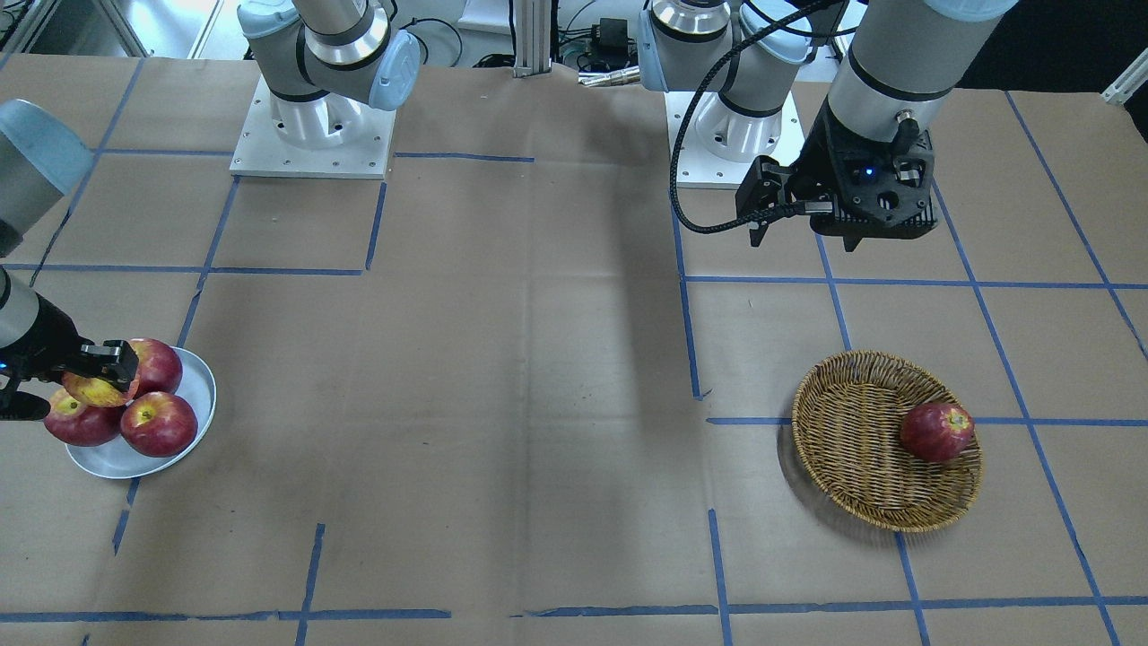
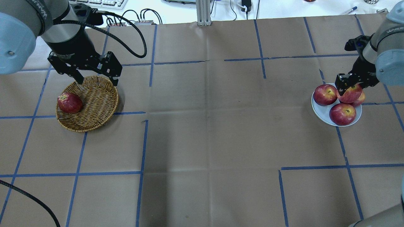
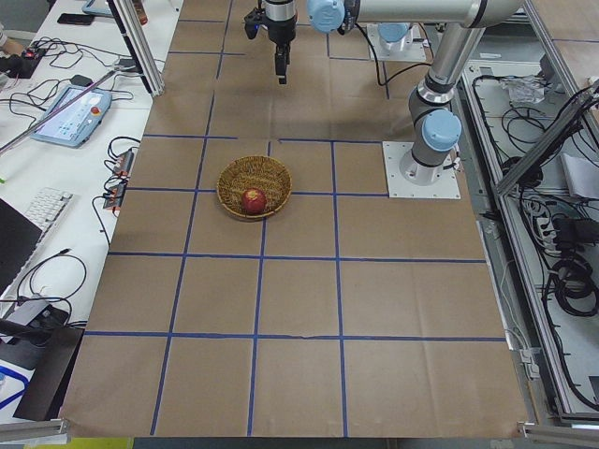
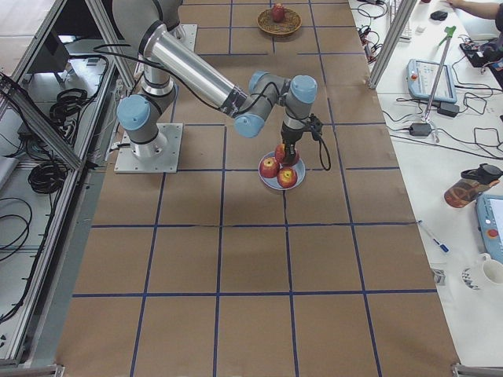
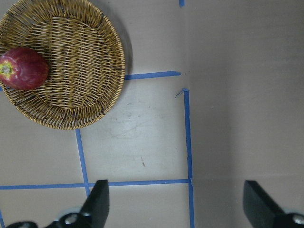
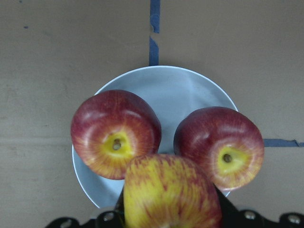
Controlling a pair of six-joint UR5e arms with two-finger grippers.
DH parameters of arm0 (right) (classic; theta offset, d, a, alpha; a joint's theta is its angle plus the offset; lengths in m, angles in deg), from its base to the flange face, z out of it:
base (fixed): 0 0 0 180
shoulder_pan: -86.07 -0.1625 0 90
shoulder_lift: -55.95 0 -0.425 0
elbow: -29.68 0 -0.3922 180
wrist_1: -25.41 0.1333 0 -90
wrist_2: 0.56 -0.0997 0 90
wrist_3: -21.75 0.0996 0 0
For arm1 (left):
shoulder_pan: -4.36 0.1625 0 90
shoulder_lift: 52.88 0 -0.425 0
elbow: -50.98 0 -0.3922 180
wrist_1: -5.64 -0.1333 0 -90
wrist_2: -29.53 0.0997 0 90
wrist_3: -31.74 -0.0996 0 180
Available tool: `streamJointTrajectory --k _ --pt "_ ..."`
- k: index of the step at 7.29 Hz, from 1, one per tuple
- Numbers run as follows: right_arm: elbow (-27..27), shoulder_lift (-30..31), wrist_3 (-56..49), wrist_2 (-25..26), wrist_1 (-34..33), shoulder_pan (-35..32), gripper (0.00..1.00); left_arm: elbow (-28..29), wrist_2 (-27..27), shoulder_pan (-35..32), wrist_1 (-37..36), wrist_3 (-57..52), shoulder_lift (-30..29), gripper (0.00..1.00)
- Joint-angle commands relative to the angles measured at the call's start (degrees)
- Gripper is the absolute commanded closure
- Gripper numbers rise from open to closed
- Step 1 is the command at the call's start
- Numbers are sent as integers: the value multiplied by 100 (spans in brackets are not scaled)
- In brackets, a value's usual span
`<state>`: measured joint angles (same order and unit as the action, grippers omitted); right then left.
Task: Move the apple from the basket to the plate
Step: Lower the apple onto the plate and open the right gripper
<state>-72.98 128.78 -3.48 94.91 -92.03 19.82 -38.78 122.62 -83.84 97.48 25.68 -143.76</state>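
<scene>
My right gripper (image 2: 347, 85) is shut on the apple (image 6: 168, 194), a lighter red one with yellow streaks. It holds the apple (image 1: 92, 391) low over the middle of the pale plate (image 6: 171, 90). I cannot tell whether the apple touches the fruit below. The wicker basket (image 2: 94, 101) stands at the table's other end and also shows in the left wrist view (image 5: 71, 66). My left gripper (image 2: 98, 81) is open and empty, raised beside the basket.
Three dark red apples (image 2: 342, 113) (image 2: 325, 94) (image 1: 81, 423) lie on the plate. One dark red apple (image 2: 69, 102) lies in the basket. Brown paper with blue tape lines covers the table (image 2: 205, 126). Both arm bases (image 1: 314, 135) stand at the robot's edge.
</scene>
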Motion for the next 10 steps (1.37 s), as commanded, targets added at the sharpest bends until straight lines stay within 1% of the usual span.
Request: streamJointTrajectory --k 1,2,3,5,6,8,9,10 --pt "-61 -41 -8 69 -17 68 47 2 8 5 1 0 52 1" --pt "-52 -33 0 69 -17 77 20 -15 -18 5 1 -9 122 1" --pt "9 -33 0 77 -17 77 0 -32 -10 -4 1 0 140 1" --pt "140 81 79 25 -8 68 0 -76 -1 -13 1 -9 271 1" --pt "489 116 97 7 149 7 0 -120 8 4 18 -44 324 1" --pt "1333 300 297 7 1366 -343 0 -103 -10 5 1 -71 316 1" --pt "1589 545 743 7 2033 -580 0 -112 -1 -4 1 -71 316 1" --pt "1574 869 1156 7 2275 -913 0 -112 -1 -4 10 -71 325 1"
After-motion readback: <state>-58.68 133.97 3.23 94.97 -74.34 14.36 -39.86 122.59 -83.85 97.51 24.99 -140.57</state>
